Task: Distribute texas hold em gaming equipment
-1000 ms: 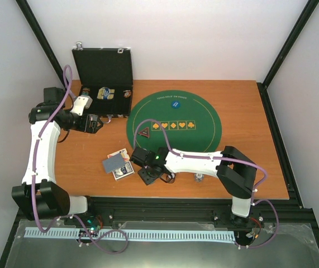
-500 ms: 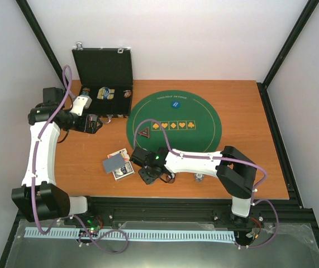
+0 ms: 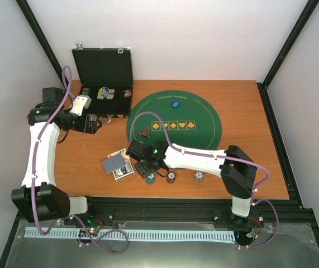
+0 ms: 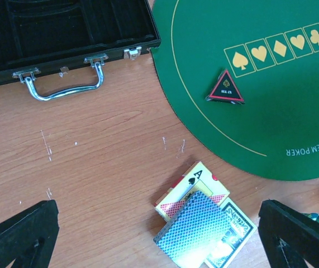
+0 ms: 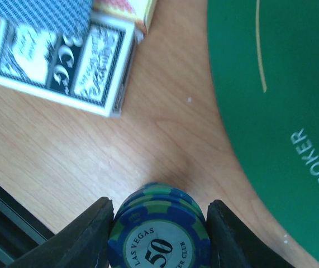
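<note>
1. Here, my right end effector [image 5: 159,212] is clamped on a chip stack [image 5: 159,231], with one finger [image 5: 89,237] pressed against each side of it.
2. The chip stack is blue with green edge stripes. Its top face has a white centre printed "LAS VEGAS", "50" and "CLUB".
3. The stack's axis is upright and its flat face is turned up toward my wrist camera. Being round, it has no long axis in plan.
4. It is over bare counter [image 5: 165,139] near the front edge, just beside the curved rim of the green mat [image 5: 282,84] and not on it. I cannot tell whether it rests on the wood.
5. A second chip stack [image 3: 171,177] and a third chip stack [image 3: 198,177] stand on the counter to its right.
6. The playing cards [image 4: 195,229] lie to its left: a grey-blue back on top, over a printed box and a face-up ace of spades. Their long axes run diagonally to the counter's edge.
7. The triangular token [image 4: 225,89], dark with a red edge, lies flat on the mat with its apex toward the printed suit boxes.
8. The blue disc [image 3: 175,104] lies on the far part of the mat.
9. My left end effector [image 3: 96,124] has its fingers wide apart and holds nothing. It is just in front of the open black case [image 3: 104,72].
</note>
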Motion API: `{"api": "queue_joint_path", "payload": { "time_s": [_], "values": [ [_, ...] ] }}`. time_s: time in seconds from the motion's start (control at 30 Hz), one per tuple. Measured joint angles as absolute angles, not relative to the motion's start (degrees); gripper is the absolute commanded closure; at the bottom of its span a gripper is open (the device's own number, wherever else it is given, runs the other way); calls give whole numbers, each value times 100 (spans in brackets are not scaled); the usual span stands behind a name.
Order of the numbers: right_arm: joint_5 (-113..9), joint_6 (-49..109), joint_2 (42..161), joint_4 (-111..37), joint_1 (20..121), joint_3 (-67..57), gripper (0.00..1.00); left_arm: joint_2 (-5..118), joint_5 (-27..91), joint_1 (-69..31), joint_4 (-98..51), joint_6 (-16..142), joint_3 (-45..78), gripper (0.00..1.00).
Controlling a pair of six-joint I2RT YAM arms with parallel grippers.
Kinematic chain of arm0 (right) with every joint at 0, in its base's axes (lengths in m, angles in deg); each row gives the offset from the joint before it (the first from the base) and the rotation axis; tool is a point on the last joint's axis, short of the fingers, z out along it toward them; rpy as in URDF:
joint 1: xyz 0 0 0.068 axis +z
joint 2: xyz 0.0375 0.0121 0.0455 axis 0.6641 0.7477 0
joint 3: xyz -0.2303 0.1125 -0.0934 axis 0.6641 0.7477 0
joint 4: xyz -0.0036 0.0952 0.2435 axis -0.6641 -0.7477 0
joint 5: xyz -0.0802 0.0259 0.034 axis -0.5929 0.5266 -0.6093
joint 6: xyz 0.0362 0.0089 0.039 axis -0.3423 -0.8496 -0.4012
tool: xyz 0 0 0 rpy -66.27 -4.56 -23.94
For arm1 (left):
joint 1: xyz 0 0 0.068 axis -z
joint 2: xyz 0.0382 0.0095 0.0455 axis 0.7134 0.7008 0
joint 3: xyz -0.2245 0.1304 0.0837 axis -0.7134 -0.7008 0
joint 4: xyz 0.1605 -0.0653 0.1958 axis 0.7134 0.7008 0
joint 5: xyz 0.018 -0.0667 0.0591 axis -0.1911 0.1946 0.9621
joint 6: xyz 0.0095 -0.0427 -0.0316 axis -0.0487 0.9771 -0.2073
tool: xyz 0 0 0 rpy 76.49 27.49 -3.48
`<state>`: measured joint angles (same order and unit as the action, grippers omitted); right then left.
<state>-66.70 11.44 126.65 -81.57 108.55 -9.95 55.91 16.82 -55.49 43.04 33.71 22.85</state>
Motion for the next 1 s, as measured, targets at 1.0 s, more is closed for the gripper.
{"api": "queue_joint_path", "payload": {
  "time_s": [1.0],
  "values": [
    [-6484, 1970, 15626, -8425, 9189, -4171, 88, 5770, 1787, -5549, 4321, 3509, 2550, 0]
  ]
}}
